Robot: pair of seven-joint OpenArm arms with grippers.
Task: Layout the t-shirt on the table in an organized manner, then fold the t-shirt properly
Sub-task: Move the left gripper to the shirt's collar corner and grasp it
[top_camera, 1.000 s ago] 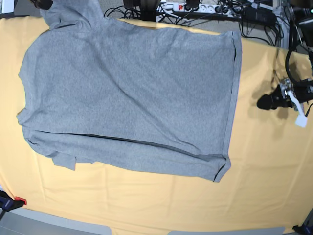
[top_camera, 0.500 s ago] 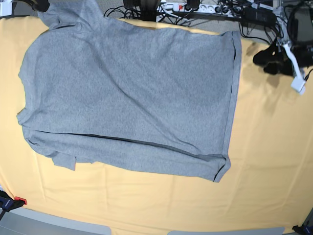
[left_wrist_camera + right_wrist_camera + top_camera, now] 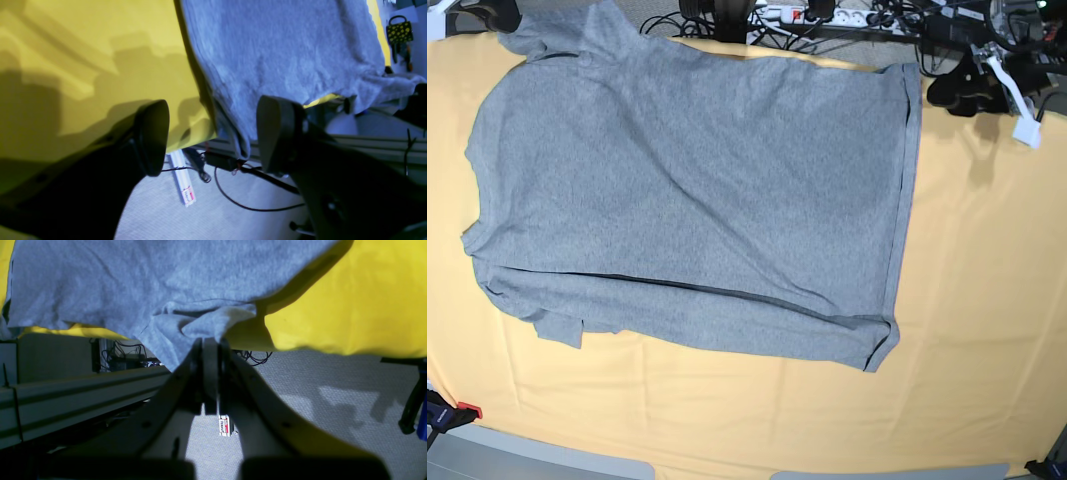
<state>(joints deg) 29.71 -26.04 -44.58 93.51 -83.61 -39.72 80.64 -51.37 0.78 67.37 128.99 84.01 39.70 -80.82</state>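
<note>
Lies spread across the table (image 3: 987, 330): the t-shirt (image 3: 697, 190), plain side up, one sleeve pinched in the right gripper (image 3: 210, 343) at the far edge. Has swung from mid-table toward the far hem corner, jaws wide and empty: the left gripper (image 3: 962, 88), seemingly readying a straightening tug

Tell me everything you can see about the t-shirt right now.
The t-shirt is heather-grey knit, short-sleeved, spread mostly flat on the yellow-orange table; no print shows. Its hem runs along the base view's right, with a long crease near the lower edge. The far sleeve hangs past the table edge, pinched in the shut right gripper. The open left gripper hovers near its hem corner.
</note>
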